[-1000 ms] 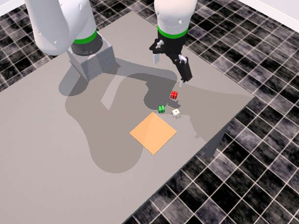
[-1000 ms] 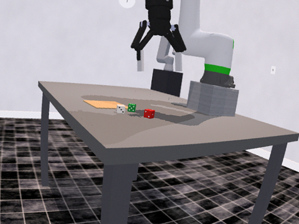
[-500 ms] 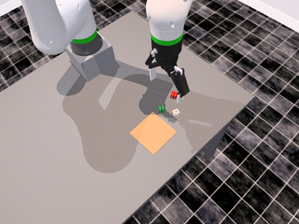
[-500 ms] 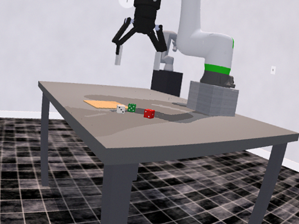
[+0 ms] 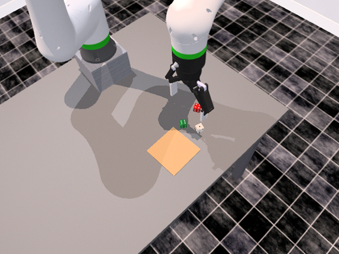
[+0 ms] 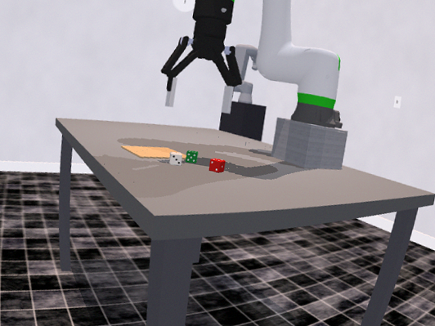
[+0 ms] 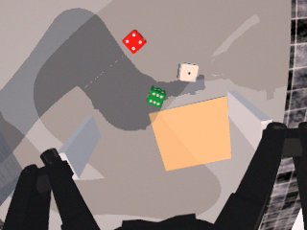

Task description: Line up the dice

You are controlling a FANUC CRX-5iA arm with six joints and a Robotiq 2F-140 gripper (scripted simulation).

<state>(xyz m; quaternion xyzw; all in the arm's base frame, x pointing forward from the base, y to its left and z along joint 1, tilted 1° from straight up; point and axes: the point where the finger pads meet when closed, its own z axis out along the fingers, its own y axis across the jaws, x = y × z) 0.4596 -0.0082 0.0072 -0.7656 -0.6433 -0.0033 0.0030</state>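
Observation:
The gripper (image 5: 188, 107) (image 6: 197, 108) (image 7: 162, 115) is open and empty, pointing down high above the table, with its fingers wide apart. The orange mat (image 5: 173, 161) (image 6: 142, 151) (image 7: 197, 139) lies flat on the table. The green die (image 5: 183, 123) (image 6: 191, 156) (image 7: 156, 96) lies just off a mat corner, six up. The white die (image 5: 199, 127) (image 6: 175, 158) (image 7: 187, 72) lies off the mat beside the green one, one up. The red die (image 5: 196, 107) (image 6: 217, 165) (image 7: 134, 41) lies farther from the mat, four up. All three dice stand apart.
The robot's base block (image 5: 110, 74) (image 6: 309, 145) stands on the table (image 5: 50, 176) (image 6: 291, 181). The table's edge beyond the mat and white die drops to the tiled floor. The arm's shadow falls over the green die's area.

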